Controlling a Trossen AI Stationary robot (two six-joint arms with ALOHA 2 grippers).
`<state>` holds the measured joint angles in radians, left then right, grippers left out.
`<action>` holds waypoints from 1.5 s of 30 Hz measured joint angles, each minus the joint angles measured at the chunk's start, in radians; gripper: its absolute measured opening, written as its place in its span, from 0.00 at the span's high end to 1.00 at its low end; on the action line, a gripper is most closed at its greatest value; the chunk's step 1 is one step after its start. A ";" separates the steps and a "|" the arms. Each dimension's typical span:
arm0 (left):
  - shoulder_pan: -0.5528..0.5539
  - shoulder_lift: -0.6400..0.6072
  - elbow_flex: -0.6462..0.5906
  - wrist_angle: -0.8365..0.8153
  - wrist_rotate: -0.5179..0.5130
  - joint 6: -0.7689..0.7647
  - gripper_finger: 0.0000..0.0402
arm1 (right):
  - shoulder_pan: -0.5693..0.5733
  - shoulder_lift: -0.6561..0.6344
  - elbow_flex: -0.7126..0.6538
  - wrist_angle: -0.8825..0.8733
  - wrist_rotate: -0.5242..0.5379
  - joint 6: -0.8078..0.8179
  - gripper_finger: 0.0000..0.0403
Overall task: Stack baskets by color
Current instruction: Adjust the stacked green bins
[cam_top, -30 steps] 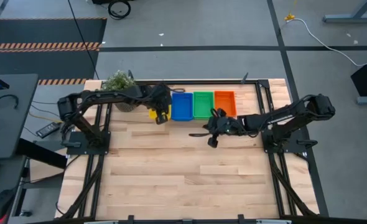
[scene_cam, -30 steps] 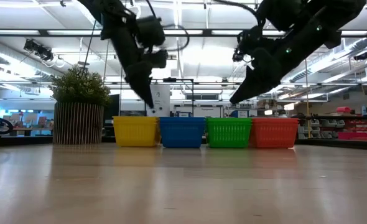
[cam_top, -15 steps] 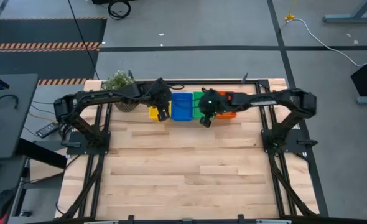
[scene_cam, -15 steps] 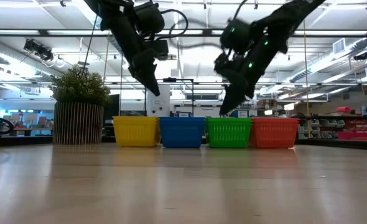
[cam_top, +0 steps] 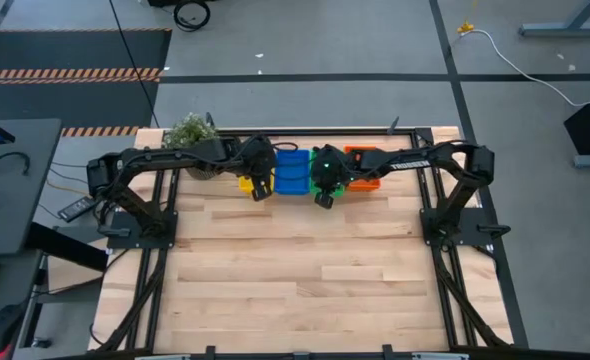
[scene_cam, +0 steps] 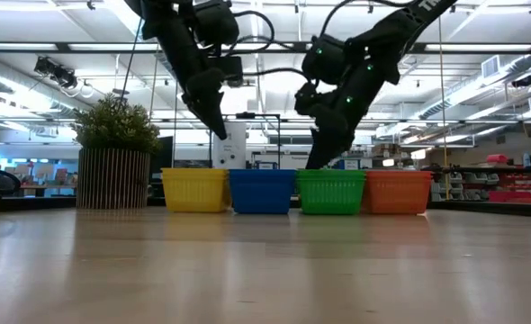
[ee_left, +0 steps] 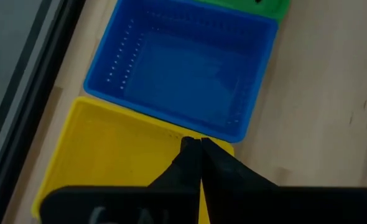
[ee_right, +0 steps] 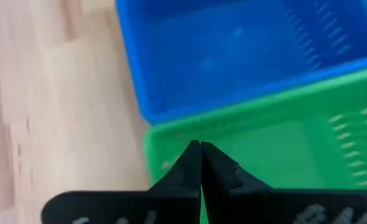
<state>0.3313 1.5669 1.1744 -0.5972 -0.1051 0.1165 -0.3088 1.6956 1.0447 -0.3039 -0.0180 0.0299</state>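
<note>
Four baskets stand in a row on their bottoms at the table's far side: yellow, blue, green and orange. My left gripper is shut and hangs above the yellow basket's near right corner, beside the blue basket. My right gripper is shut too and slants down just above the green basket's near left corner, next to the blue basket. From above, the right arm hides most of the green basket.
A potted plant stands left of the yellow basket at the far left. A dark metal frame runs along the far edge behind the baskets. Bare wooden tabletop stretches from the baskets to the near edge.
My right gripper has swung toward the table's left and far edge, from in front of the green basket to its near left corner, and has tipped further downward. My left gripper has risen a little above the yellow basket. The baskets have kept their places.
</note>
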 joint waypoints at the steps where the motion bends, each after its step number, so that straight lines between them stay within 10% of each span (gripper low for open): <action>1: 0.000 0.000 0.000 -0.001 0.000 0.000 0.98 | 0.000 -0.012 0.000 0.005 0.011 -0.003 0.99; 14: 0.000 0.000 0.000 -0.031 -0.015 0.000 0.95 | 0.137 -0.199 -0.078 -0.142 -0.056 -0.103 0.99; 23: 0.000 0.000 0.000 -0.019 -0.015 0.000 0.98 | 0.149 -0.142 -0.151 -0.061 0.130 -0.086 0.99; 45: 0.000 0.001 0.000 -0.021 -0.014 -0.008 0.94 | 0.148 -0.190 -0.148 -0.074 0.174 -0.120 0.99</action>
<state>0.3313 1.5681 1.1740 -0.6178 -0.1192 0.1083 -0.1604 1.5061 0.8963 -0.3780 0.1563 -0.0902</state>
